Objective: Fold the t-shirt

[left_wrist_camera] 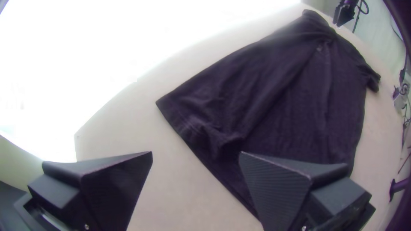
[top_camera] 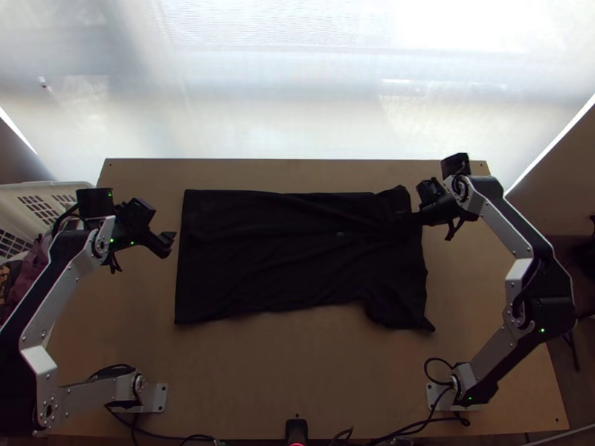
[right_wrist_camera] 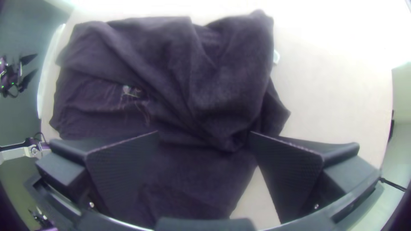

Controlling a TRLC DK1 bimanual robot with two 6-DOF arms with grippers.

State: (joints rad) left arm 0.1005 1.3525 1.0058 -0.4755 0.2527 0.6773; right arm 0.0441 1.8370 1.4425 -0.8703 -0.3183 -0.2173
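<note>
Shirt (top_camera: 282,260), black; side folding apparently in hand, early stage.
Lies mid-table (top_camera: 297,372), mostly spread, hem towards the left arm; far shoulder end bunched and rucked, near sleeve jutting out, small pale print by the neck, shallow creases along the body. Left gripper (left_wrist_camera: 196,152): fingers spread, empty, beside hem. Right gripper (right_wrist_camera: 204,131): fingers spread over shoulder end, nothing pinched. Next, likely: smooth that end, then turn in the near sleeve.

Bright, pale window (top_camera: 297,89) beyond the wooden table (top_camera: 297,372)
</note>
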